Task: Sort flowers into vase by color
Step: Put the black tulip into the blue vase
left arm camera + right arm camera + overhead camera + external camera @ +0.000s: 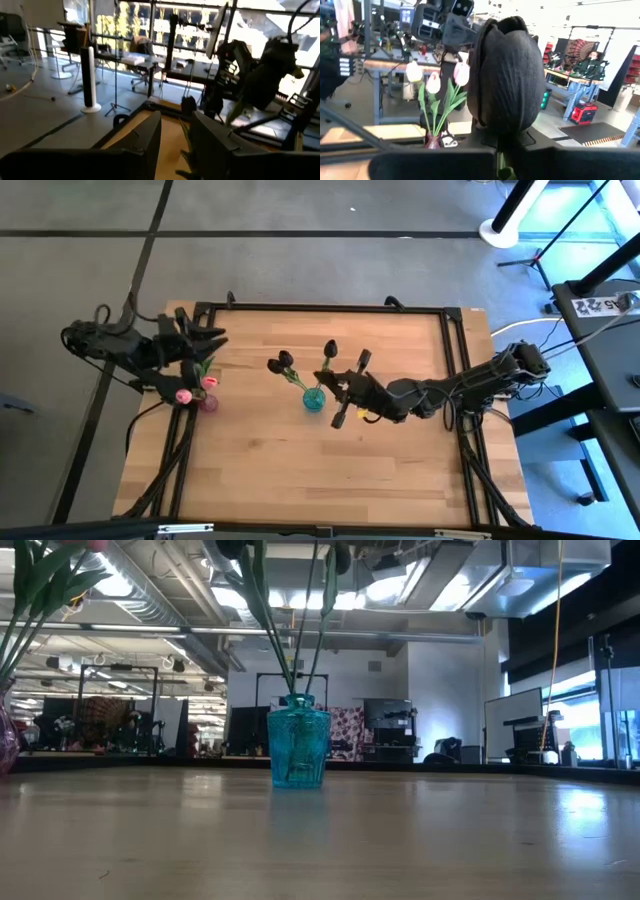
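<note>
A teal vase (314,400) (298,750) stands mid-table with dark tulips (282,362) in it, their stems (300,630) rising from its mouth. A pink vase (208,403) (433,142) at the table's left holds three pink tulips (434,82). My right gripper (340,385) hovers just right of the teal vase, shut on one of the dark tulips (506,70). My left gripper (205,340) (175,142) hangs above and beyond the pink vase, open, its fingers apart with nothing gripped. My right gripper pinches the dark tulip's stem (503,171) between its two fingers, right beneath the bud. The fingers lie level and point toward the table's left. The bud stands upright above them, its stem's lower end still in the teal vase; the fingers hide the stem below.
The table's black frame rail (320,307) runs along the far edge. Bare wood (300,470) lies on the near half of the table. Desks and stands fill the room beyond.
</note>
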`<state>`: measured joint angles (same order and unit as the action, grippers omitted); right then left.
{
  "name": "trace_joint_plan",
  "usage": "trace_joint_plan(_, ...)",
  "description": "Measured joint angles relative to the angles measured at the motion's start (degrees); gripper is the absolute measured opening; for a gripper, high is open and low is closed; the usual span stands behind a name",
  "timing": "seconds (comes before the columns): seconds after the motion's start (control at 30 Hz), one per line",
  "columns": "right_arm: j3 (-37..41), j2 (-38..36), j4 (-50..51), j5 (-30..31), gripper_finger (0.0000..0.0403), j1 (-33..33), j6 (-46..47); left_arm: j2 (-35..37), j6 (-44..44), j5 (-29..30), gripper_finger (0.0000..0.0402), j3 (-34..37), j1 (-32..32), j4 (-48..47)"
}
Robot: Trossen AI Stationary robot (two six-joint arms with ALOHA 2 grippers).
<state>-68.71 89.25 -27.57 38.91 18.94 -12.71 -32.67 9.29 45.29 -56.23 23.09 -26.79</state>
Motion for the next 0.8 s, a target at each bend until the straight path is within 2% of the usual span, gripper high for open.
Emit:
trace_joint_plan(0.17, 0.02, -0.98, -1.58, 0.23, 0.0003, 0.13, -1.8, 1.24, -0.98, 0.27, 0.0105, 0.04, 0.0, 0.5)
trace_joint_plan(0.23, 0.0, -1.22, -0.78, 2.22, 0.0004, 0.04, -2.16, 2.0, -2.15, 1.37, 0.0105, -0.08, 0.0, 1.26)
trace_joint_plan(0.33, 0.0, -0.65, 1.93, 2.06, 0.0006, -0.34, 0.7, 3.05, -2.35, 3.76, 0.0105, -0.19, -0.01, 1.48)
trace_joint_plan(0.8, 0.02, 1.77, 2.46, 2.02, 0.0009, -0.55, 3.74, 3.61, -2.33, 4.43, 0.0105, 3.24, 0.0, 0.42)
